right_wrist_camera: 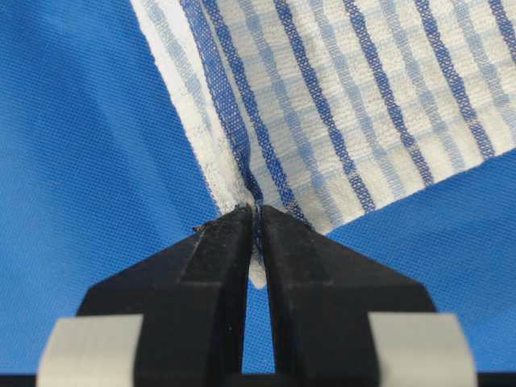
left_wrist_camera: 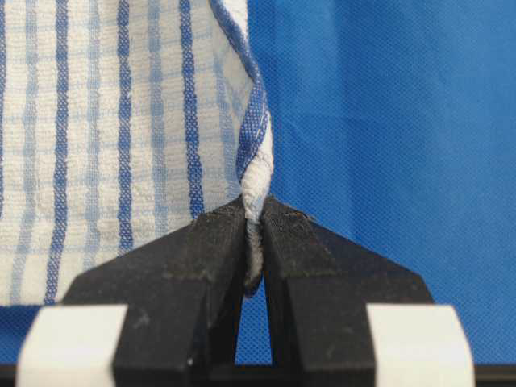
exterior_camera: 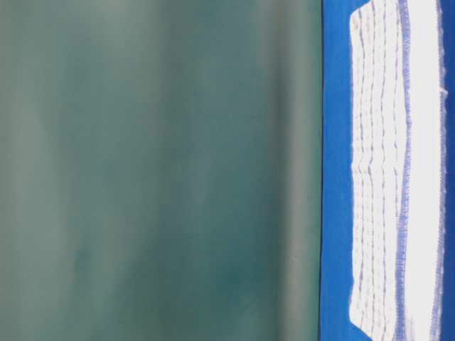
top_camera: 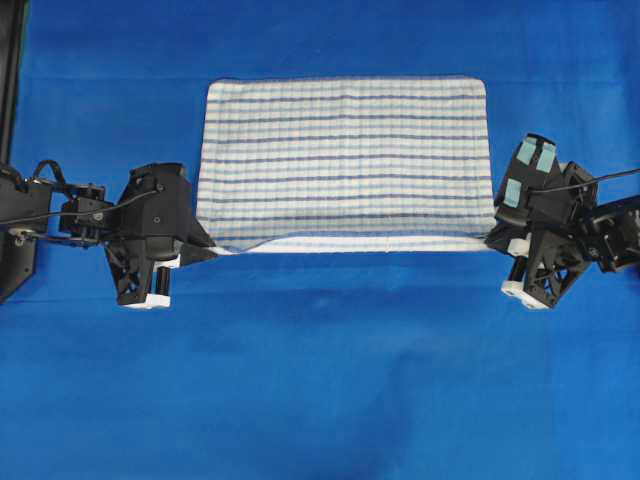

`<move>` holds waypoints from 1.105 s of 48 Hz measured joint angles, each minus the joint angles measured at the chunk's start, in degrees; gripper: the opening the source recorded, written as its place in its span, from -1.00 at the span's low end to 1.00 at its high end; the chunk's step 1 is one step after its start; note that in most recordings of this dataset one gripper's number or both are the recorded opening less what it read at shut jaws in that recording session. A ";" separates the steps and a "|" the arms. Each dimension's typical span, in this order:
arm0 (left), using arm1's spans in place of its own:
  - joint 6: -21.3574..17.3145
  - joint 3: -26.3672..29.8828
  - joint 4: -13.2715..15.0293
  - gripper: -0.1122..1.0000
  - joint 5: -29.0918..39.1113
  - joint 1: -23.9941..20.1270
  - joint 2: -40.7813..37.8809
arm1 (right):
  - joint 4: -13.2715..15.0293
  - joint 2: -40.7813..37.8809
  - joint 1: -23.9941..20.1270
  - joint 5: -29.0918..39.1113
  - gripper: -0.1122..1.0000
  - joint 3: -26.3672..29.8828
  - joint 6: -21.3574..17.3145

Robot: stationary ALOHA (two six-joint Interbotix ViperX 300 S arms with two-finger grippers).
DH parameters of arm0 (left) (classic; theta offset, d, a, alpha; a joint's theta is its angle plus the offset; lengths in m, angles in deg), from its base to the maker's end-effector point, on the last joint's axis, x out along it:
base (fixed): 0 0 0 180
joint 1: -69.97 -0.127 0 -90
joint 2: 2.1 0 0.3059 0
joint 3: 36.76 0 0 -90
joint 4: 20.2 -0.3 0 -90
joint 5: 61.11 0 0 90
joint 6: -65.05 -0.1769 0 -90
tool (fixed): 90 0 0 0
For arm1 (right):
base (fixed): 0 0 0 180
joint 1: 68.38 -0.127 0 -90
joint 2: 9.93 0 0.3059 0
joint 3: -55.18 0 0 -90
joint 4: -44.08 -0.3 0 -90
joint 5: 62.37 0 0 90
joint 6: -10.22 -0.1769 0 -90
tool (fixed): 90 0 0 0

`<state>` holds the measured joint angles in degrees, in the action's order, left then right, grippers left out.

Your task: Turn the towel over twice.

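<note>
Left wrist view first: the left tool [left_wrist_camera: 252, 211] has its two black fingers [left_wrist_camera: 201, 250] pressed together on a bunched corner of the towel [left_wrist_camera: 105, 145], a fold of white cloth with a dark-blue edge stripe squeezed between the tips. Beyond the fingers the cloth rises away striped and checked, with the blue bench covering [left_wrist_camera: 387, 113] beside it.

Right wrist view gives the mirror of this: the right tool [right_wrist_camera: 256, 211] is pinched narrow on another towel [right_wrist_camera: 363, 97] corner, a scrap of white hem caught between the tips, and the cloth spreads away from it at a slant over the blue bench covering [right_wrist_camera: 81, 129].

From overhead, the left tool [top_camera: 212, 245] and the right tool [top_camera: 492, 238] sit at the two near corners of the towel [top_camera: 345, 150]. Its near edge sags slightly between them and shows a plain white band. Farther back the towel lies spread flat, stripes running side to side, in the far middle of the bench [top_camera: 320, 380].

Table-level view shows the towel [exterior_camera: 384, 170] lying on the bench [exterior_camera: 334, 170], with a blurred grey-green wall [exterior_camera: 156, 170] behind.
</note>
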<state>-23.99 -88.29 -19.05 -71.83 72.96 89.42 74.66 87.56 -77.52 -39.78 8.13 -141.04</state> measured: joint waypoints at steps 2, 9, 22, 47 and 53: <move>0.09 0.00 0.00 -0.54 0.00 0.00 0.00 | 0.00 -0.35 -0.09 -0.09 -0.42 0.18 -0.09; 0.09 0.00 0.00 0.20 0.44 0.00 0.00 | 0.00 -1.14 -0.09 -0.09 0.33 0.88 -0.18; -1.14 0.79 0.00 0.73 4.66 0.00 1.85 | 0.44 -0.44 -0.09 1.32 0.31 2.64 0.26; -1.32 5.10 0.00 0.71 13.45 -5.71 18.90 | 14.94 19.07 -0.09 11.60 0.31 5.62 1.14; -1.32 5.19 0.00 0.71 15.03 -6.77 23.73 | 16.87 25.14 -0.09 11.78 0.31 5.45 3.60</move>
<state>-25.31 -83.10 -19.05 -56.80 66.19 113.15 91.54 112.70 -77.61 -28.00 13.58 -137.44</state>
